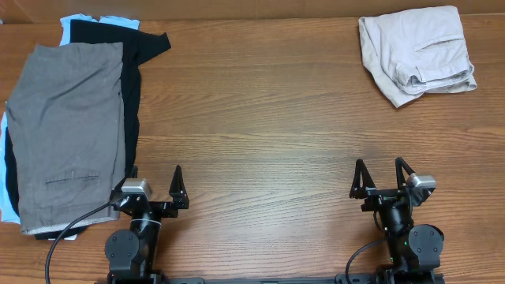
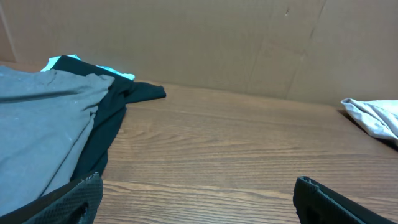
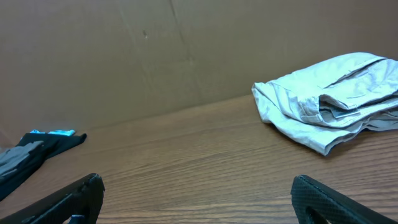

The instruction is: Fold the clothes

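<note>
Folded white shorts (image 1: 418, 54) lie at the table's far right; they also show in the right wrist view (image 3: 329, 99) and at the left wrist view's right edge (image 2: 376, 117). Grey shorts (image 1: 69, 126) lie flat on top of a pile at the left, over a black piece (image 1: 136, 59) and a light-blue piece (image 1: 83, 18); the pile shows in the left wrist view (image 2: 50, 124). My left gripper (image 1: 154, 180) is open and empty beside the pile's near right corner. My right gripper (image 1: 381, 173) is open and empty, well short of the white shorts.
A wooden table (image 1: 260, 118) lies between the two lots of clothes. A brown cardboard wall (image 2: 205, 43) stands behind the far edge. A black cable (image 1: 67, 233) runs from the left arm's base near the pile's front corner.
</note>
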Tool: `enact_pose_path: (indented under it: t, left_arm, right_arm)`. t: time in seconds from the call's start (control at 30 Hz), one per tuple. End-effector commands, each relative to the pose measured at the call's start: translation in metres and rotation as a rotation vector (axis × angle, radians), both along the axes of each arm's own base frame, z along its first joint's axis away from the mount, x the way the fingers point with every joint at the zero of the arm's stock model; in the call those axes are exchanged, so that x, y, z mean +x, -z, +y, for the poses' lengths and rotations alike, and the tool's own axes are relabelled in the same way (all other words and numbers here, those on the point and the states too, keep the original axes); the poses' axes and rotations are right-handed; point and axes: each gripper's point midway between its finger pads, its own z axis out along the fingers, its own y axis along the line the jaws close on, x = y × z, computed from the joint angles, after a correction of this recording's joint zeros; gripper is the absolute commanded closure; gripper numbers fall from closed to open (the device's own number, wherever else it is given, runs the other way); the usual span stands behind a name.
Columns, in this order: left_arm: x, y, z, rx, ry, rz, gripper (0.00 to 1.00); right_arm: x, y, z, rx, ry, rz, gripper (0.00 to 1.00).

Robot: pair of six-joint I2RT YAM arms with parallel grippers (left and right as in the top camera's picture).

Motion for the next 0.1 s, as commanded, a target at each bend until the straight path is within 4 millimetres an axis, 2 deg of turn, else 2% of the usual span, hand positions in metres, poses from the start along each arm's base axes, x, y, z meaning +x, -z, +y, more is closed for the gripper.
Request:
enact_pose_path:
  t: [0.0,0.07]
  left_arm:
    - [-0.0003,-0.0005,0.0027,-0.003,-0.014,-0.006,0.0]
    - [-0.0003,-0.0005,0.0027,-0.003,-0.014,-0.006,0.0]
  right_arm:
    - [0.0002,0.0019,-0.0003,-0.001,0.004,-0.004,0.0]
    - [0.0002,0.0019,-0.0003,-0.001,0.004,-0.004,0.0]
